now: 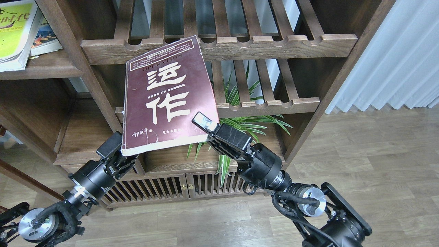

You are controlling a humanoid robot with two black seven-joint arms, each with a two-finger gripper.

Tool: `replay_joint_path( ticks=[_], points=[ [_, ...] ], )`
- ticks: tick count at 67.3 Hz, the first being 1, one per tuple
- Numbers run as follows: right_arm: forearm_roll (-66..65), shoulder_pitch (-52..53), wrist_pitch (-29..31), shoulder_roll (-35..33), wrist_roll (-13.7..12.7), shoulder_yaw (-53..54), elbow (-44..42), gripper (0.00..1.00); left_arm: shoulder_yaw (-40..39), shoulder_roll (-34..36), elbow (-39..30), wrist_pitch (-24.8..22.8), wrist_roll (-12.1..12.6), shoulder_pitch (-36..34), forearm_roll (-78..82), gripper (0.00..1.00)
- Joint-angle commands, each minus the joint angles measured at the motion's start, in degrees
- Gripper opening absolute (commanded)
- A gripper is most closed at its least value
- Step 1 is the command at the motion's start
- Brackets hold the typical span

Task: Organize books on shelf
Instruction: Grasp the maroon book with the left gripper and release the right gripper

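Now the thick maroon paperback with big white Chinese characters [168,99] hangs in the air in front of the slatted wooden racks [219,44], cover toward us. The right gripper [205,128] pinches its lower right corner, one finger on the cover. The left gripper [115,151] sits at the lower left corner, touching it; whether its jaws are closed I cannot tell. Far left, a yellow-green paperback [15,34] lies on the flat dark-brown shelf board [44,68].

Maroon book [168,99], white characters; yellow-green book [15,34]; dark-brown shelf [44,67]; black tools.
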Motion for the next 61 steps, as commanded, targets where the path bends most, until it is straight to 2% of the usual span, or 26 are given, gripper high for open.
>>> replay_joint_path(
  ticks=[1, 17, 47, 61],
  points=[
    [0.9, -0.2, 0.0, 0.0, 0.0, 0.1, -1.5, 0.02, -0.6, 0.0, -1.1, 0.0, -0.1, 0.6, 0.0, 1.0],
    [1.7, -1.0, 0.0, 0.0, 0.0, 0.0, -3.5, 0.02, -4.4, 0.0, -1.7, 0.0, -0.1, 3.9, 0.0, 1.0],
    [1.6, -2.3, 0.0, 0.0, 0.0, -1.3, -5.0, 0.02, -6.5, -0.9, -2.7, 0.0, 0.1, 3.2, 0.0, 0.99],
    [1.2, -2.7, 0.0, 0.0, 0.0, -2.9, -5.2, 0.02, -6.1, -5.8, -2.9, 0.0, 1.0, 0.9, 0.3, 0.95]
  ],
)
